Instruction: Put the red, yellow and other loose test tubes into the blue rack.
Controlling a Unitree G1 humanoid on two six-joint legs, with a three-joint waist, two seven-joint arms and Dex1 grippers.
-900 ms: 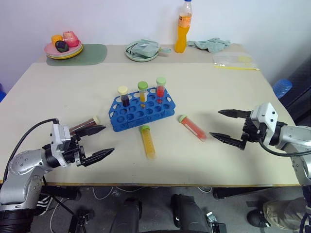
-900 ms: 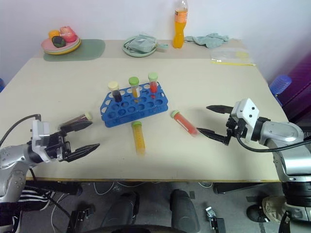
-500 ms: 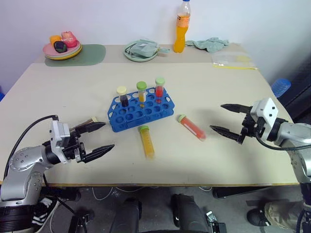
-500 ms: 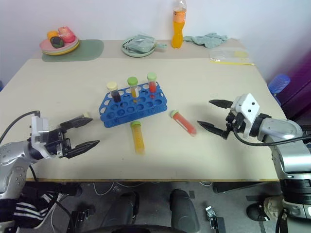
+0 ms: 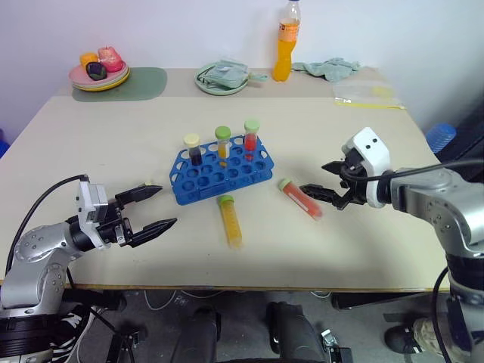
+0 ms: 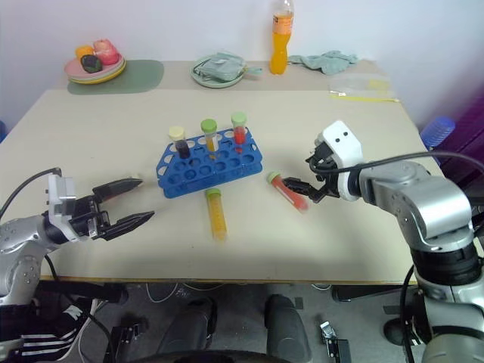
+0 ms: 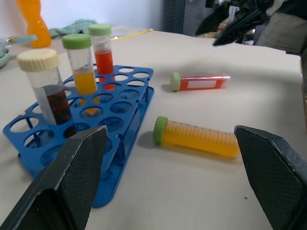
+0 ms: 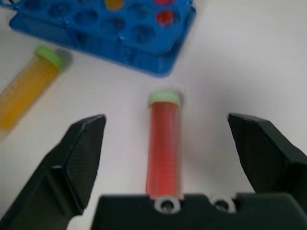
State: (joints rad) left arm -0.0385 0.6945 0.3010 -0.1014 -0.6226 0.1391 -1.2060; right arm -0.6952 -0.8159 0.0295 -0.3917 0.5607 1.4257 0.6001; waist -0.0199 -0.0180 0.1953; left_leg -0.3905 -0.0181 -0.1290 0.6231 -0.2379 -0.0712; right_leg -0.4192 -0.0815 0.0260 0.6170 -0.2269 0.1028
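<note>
Right, head views first: your blue rack [image 5: 219,169] sits mid-table [image 5: 318,128] with three capped tubes standing in its back row, dark [image 5: 193,150], yellow-orange [image 5: 221,142] and red [image 5: 250,136]. Two loose tubes lie flat in front of it: the yellow tube [image 5: 229,220] just beside the rack's front edge, and the red tube [image 5: 299,197] off toward your right side. Your right gripper [image 5: 321,178] is spread wide with nothing in it, tilted down, one tip by the middle of the red tube and the other off behind it to the right; contact not clear. Your left gripper [image 5: 153,208] is also wide open and empty, level, near the table's front-left, well apart from those two loose tubes and from the rack, but with a third, dark loose tube right by its back finger.

Left wrist view: its two fingers [image 7: 72,184] stand far apart, framing the rack [image 7: 122,115] and the yellow tube [image 7: 197,136]; the red tube [image 7: 199,81] lies further on, with the other gripper [image 7: 233,19] hanging above and past it.

Right wrist view: the red tube [image 8: 163,141] lies lengthwise between the open fingers [image 8: 81,155], green cap pointing at the rack [image 8: 129,36], neither finger touching it. The yellow tube [image 8: 26,91] lies off to one side.

At the table's back edge: orange bottle [image 5: 283,41], plates and a cloth.
</note>
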